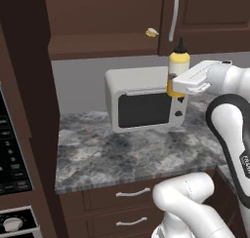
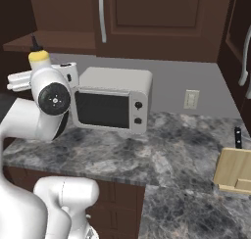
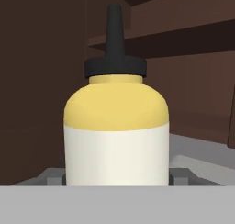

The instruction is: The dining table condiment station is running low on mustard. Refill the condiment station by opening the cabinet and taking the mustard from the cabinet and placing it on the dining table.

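Fingers [image 3: 180, 176] clamped on either side of the mustard [image 3: 116, 126]; we log the bottle upright, lower centre of the hand view. Gripper [image 1: 181, 86] reaches level from the right edge of the left base view, forearm bent up at the elbow. Mustard sits at upper right there, before the microwave [image 1: 142, 103], below the cabinet [image 1: 205, 17].
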You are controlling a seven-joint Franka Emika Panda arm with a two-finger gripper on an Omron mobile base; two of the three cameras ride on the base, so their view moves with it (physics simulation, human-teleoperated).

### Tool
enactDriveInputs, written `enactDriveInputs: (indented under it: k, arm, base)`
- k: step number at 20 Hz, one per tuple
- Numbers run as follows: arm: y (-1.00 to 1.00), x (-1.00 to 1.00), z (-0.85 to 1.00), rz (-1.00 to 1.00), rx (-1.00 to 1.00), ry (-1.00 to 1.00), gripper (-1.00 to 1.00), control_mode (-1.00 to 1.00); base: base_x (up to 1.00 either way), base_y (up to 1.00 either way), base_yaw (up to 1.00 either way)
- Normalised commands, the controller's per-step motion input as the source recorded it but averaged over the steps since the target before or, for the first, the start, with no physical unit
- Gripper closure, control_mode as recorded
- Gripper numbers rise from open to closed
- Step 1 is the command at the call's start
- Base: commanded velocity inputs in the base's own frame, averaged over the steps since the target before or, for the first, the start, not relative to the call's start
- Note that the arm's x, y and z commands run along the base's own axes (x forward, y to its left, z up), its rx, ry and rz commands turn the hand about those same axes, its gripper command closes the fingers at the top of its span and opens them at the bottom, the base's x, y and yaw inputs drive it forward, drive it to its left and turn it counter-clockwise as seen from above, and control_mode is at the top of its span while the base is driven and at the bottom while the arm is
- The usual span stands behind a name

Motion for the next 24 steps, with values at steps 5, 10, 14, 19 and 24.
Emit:
enactDriveInputs:
  k: [5, 10, 14, 19, 24]
  arm:
    - [0.0, 0.0, 0.0, 0.0, 0.0, 0.0, 1.0, -1.0]
    - [0.0, 0.0, 0.0, 0.0, 0.0, 0.0, 1.0, 1.0]
    - [0.0, 0.0, 0.0, 0.0, 0.0, 0.0, 1.0, 1.0]
    - [0.0, 0.0, 0.0, 0.0, 0.0, 0.0, 1.0, 1.0]
    - [0.0, 0.0, 0.0, 0.0, 0.0, 0.0, 1.0, 1.0]
  base:
    - [0.0, 0.0, 0.0]
    - [-0.15, 0.0, 0.09]
    - [-0.68, 0.13, 0.47]
    - [-0.56, 0.49, 0.63]
    - [-0.22, 0.76, 0.65]
